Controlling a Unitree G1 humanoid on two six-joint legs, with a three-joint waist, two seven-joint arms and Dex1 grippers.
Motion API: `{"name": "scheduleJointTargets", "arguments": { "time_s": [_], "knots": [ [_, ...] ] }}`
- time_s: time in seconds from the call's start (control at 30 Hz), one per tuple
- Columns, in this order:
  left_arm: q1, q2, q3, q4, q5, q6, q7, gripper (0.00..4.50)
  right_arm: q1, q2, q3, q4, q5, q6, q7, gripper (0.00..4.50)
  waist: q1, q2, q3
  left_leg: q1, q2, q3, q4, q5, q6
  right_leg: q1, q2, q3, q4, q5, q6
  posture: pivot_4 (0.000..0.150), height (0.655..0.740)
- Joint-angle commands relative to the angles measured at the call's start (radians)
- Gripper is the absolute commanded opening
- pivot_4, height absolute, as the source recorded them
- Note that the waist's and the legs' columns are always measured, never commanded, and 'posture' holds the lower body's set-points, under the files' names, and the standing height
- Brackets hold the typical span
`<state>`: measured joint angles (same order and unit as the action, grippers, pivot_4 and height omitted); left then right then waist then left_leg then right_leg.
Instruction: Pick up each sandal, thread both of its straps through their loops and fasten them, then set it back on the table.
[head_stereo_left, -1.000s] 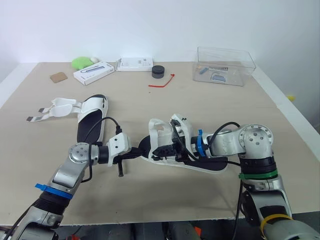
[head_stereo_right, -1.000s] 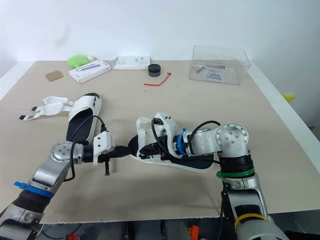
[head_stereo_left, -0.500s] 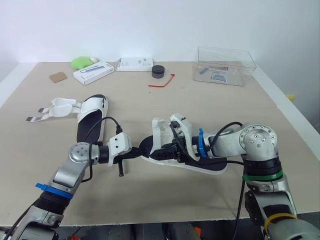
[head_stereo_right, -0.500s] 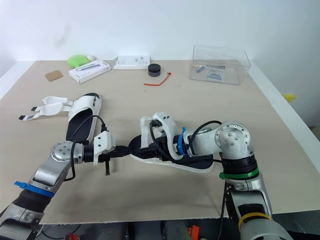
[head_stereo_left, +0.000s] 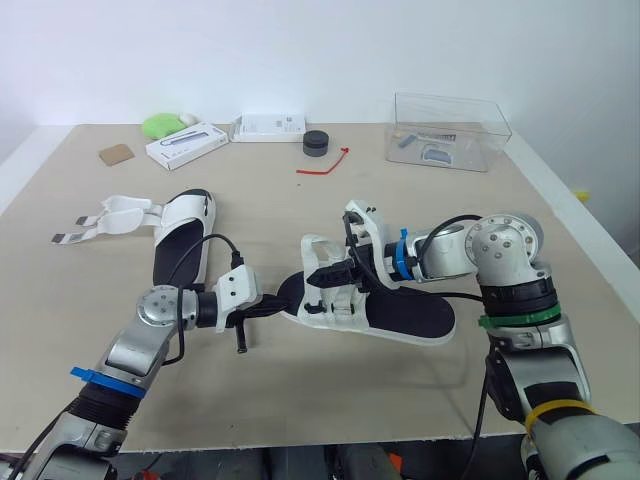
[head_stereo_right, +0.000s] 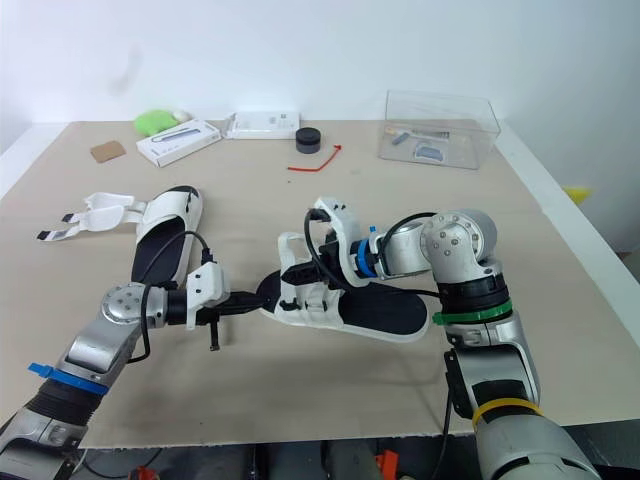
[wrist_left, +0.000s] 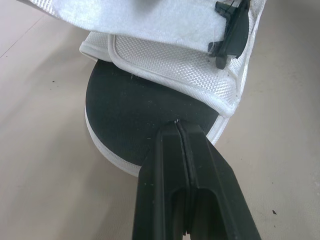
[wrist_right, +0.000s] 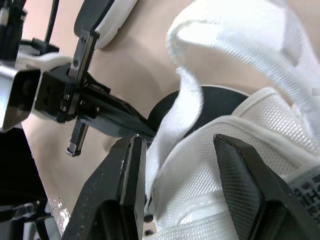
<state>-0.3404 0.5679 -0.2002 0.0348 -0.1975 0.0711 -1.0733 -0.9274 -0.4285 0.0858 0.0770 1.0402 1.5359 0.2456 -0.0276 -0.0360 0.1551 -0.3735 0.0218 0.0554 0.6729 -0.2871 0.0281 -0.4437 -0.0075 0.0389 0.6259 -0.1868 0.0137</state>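
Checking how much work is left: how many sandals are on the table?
2. The left sandal lies alone with its straps loose; the middle sandal sits mid-table. None seems hidden.

wall: plain white, rising behind the far edge | tabletop: beige board with a white rim, stretching across the room | light: falling soft and even

black-and-white sandal, beige table
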Motion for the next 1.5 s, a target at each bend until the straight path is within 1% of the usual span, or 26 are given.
{"name": "scheduleJointTargets", "arguments": {
  "time_s": [0.03,0.07,0.1,0.17,0.2,0.43,0.83,1.0,1.03,1.13,1.2,1.27,1.3,1.33,1.37,1.43,1.5],
  "knots": [
    [0.038,0.011,-0.029,0.028,0.034,0.03,0.001,0.0,-0.049,0.024,-0.004,0.021,-0.049,-0.009,0.053,1.62,0.0,0.0,0.0,0.0,0.0,0.0,0.0,0.0,0.0,0.0,0.0,0.0,0.0,0.0,0.0,0.15,0.74],
    [0.04,0.012,-0.028,0.027,0.034,0.031,0.001,0.0,-0.054,0.03,-0.009,0.02,-0.055,-0.002,0.063,1.18,0.0,0.0,0.0,0.0,0.0,0.0,0.0,0.0,0.0,0.0,0.0,0.0,0.0,0.0,0.0,0.15,0.74],
    [0.041,0.013,-0.027,0.026,0.034,0.031,0.001,0.0,-0.057,0.035,-0.013,0.018,-0.063,0.006,0.074,0.92,0.0,0.0,0.0,0.0,0.0,0.0,0.0,0.0,0.0,0.0,0.0,0.0,0.001,0.0,-0.001,0.15,0.74],
    [0.041,0.014,-0.026,0.028,0.034,0.031,0.002,0.0,-0.054,0.039,-0.016,0.001,-0.073,0.021,0.093,0.12,0.0,0.0,0.0,0.0,0.0,0.0,0.0,0.0,0.0,0.0,0.0,0.0,0.001,0.0,-0.001,0.15,0.74],
    [0.041,0.014,-0.025,0.029,0.034,0.031,0.002,0.0,-0.046,0.037,-0.015,-0.016,-0.073,0.031,0.101,0.05,0.0,0.0,0.0,0.0,0.0,0.0,0.0,0.0,0.0,0.0,0.0,0.0,0.001,0.001,-0.002,0.15,0.74],
    [0.039,0.015,-0.022,0.034,0.033,0.031,0.0,0.0,0.019,0.005,-0.017,-0.156,-0.056,0.079,0.139,0.05,0.0,0.0,0.0,0.0,0.0,-0.001,0.0,0.0,0.0,0.0,-0.001,-0.002,0.001,0.0,-0.002,0.15,0.74],
    [0.022,0.011,-0.027,0.054,0.037,0.025,-0.007,0.0,0.137,0.023,-0.044,-0.31,-0.073,0.079,0.079,0.05,0.0,0.0,0.0,0.0,0.0,-0.002,0.0,0.0,0.0,0.0,-0.001,-0.002,0.001,-0.001,-0.002,0.15,0.74],
    [0.02,0.011,-0.03,0.059,0.039,0.023,-0.009,0.0,0.16,0.008,-0.041,-0.381,-0.063,0.079,0.084,0.05,0.0,0.001,0.0,0.0,0.0,-0.002,0.0,0.0,0.0,0.0,0.0,-0.002,0.001,-0.002,0.0,0.15,0.74],
    [0.02,0.011,-0.031,0.059,0.039,0.023,-0.009,0.0,0.159,-0.013,-0.024,-0.407,-0.074,0.067,0.101,0.05,0.0,0.001,0.0,0.0,0.0,-0.002,0.0,0.0,0.0,0.0,0.0,-0.002,0.001,-0.002,0.0,0.15,0.74],
    [0.018,0.011,-0.033,0.06,0.04,0.022,-0.009,0.0,0.157,-0.07,0.008,-0.462,-0.1,0.008,0.154,0.93,0.0,0.001,0.0,0.0,0.0,-0.002,0.0,0.0,0.0,0.0,0.0,-0.003,0.001,-0.002,0.0,0.15,0.74],
    [0.017,0.012,-0.033,0.062,0.04,0.022,-0.01,0.0,0.146,-0.121,0.016,-0.485,-0.118,-0.069,0.217,1.87,0.0,0.001,0.0,0.0,-0.001,-0.002,0.0,0.0,0.0,0.0,0.0,-0.003,0.001,-0.002,0.001,0.15,0.74],
    [0.014,0.012,-0.032,0.063,0.04,0.022,-0.01,0.0,0.137,-0.163,0.009,-0.494,-0.125,-0.135,0.289,2.93,0.001,0.001,0.0,0.0,-0.001,-0.002,0.0,0.0,0.0,0.0,0.0,-0.003,0.001,-0.003,0.002,0.15,0.74],
    [0.014,0.013,-0.032,0.064,0.04,0.021,-0.011,0.0,0.133,-0.173,-0.012,-0.489,-0.107,-0.15,0.322,3.42,0.001,0.001,0.0,0.0,-0.001,-0.002,0.0,0.0,0.0,0.001,0.0,-0.003,0.001,-0.003,0.002,0.15,0.74],
    [0.015,0.013,-0.031,0.064,0.04,0.021,-0.012,0.0,0.132,-0.179,-0.031,-0.483,-0.089,-0.158,0.346,3.77,0.001,0.001,0.0,0.001,-0.001,-0.002,0.0,0.0,0.0,0.001,0.001,-0.003,0.001,-0.003,0.002,0.15,0.74],
    [0.015,0.014,-0.03,0.063,0.038,0.021,-0.013,0.0,0.132,-0.187,-0.07,-0.473,-0.048,-0.157,0.384,4.33,0.001,0.001,0.0,0.001,-0.001,-0.002,0.0,0.0,0.0,0.001,0.001,-0.003,0.001,-0.003,0.002,0.15,0.74],
    [0.013,0.014,-0.029,0.062,0.034,0.024,-0.016,0.0,0.151,-0.202,-0.144,-0.464,0.066,-0.109,0.443,4.33,0.003,0.001,0.0,0.001,-0.001,-0.003,0.0,0.0,0.0,0.001,0.001,-0.003,0.002,-0.003,0.001,0.15,0.74],
    [0.01,0.013,-0.027,0.062,0.029,0.026,-0.019,0.0,0.193,-0.211,-0.18,-0.475,0.179,-0.047,0.468,4.33,0.004,0.0,0.0,0.002,0.0,-0.003,0.0,0.0,0.0,0.002,0.0,-0.003,0.002,-0.003,0.001,0.15,0.74]
  ]
}}
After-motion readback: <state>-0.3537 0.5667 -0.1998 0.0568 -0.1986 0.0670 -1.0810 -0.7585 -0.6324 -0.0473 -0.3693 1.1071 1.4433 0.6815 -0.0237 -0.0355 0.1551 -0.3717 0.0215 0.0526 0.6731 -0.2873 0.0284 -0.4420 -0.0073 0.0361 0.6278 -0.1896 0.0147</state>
